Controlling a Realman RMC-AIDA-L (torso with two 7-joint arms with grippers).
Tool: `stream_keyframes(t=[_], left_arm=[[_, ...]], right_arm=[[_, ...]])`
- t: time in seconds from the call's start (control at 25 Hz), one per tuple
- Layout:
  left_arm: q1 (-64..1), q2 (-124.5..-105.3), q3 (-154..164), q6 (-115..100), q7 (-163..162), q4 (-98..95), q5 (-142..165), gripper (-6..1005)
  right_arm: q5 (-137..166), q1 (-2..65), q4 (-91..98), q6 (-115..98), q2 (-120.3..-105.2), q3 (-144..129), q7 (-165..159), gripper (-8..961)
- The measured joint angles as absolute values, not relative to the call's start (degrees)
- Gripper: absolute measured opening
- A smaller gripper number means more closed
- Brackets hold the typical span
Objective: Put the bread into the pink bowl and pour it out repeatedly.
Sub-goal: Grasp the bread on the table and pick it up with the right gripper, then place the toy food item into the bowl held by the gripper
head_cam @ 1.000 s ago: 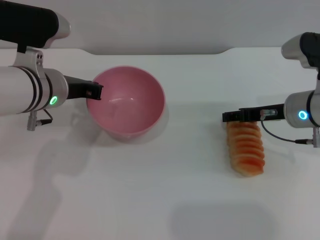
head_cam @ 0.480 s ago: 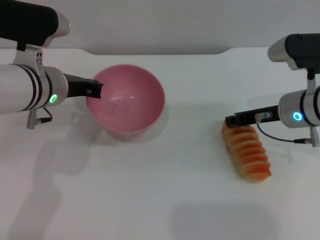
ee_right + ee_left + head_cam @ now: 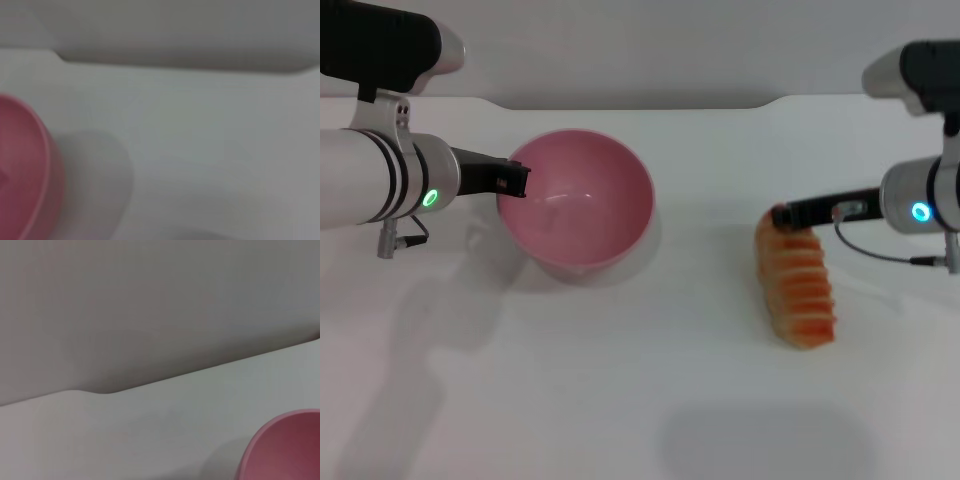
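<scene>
The pink bowl (image 3: pixel 582 200) stands left of centre on the white table, empty, and also shows in the left wrist view (image 3: pixel 287 450) and the right wrist view (image 3: pixel 22 170). My left gripper (image 3: pixel 515 181) is shut on the bowl's left rim. The bread (image 3: pixel 795 282), orange with pale stripes, is at the right, its far end held in my right gripper (image 3: pixel 786 214). The loaf hangs slanting toward me. Whether its near end touches the table I cannot tell.
The white table (image 3: pixel 640 380) runs back to a grey wall, with a shallow recess in its far edge (image 3: pixel 640 105). A soft shadow (image 3: pixel 765 440) lies on the table near the front. Bare table separates the bowl from the bread.
My right gripper has risen with the bread, and the loaf has swung and moved closer to the bowl. The bowl and left gripper have edged slightly right.
</scene>
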State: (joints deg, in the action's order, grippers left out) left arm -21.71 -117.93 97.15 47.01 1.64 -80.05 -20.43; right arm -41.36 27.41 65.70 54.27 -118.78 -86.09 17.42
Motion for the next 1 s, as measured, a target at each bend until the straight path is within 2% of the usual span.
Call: stream_keyframes(t=[0.64, 0.72, 1.0], left_arm=[[-23.73, -118.04, 99.39, 43.58, 1.74, -77.0, -22.87, 45], [-24.03, -118.04, 99.86, 43.25, 1.75, -77.0, -23.25, 45], [-24.86, -118.05, 101.21, 42.02, 1.82, -77.51, -25.26, 45]], right_arm=[[-34.95, 28.77, 96.36, 62.05, -118.78, -86.16, 11.55, 116], [-34.98, 29.25, 97.65, 61.89, -118.82, -86.21, 11.53, 87], [-35.59, 30.8, 91.58, 54.58, -118.99, -91.09, 11.43, 76]])
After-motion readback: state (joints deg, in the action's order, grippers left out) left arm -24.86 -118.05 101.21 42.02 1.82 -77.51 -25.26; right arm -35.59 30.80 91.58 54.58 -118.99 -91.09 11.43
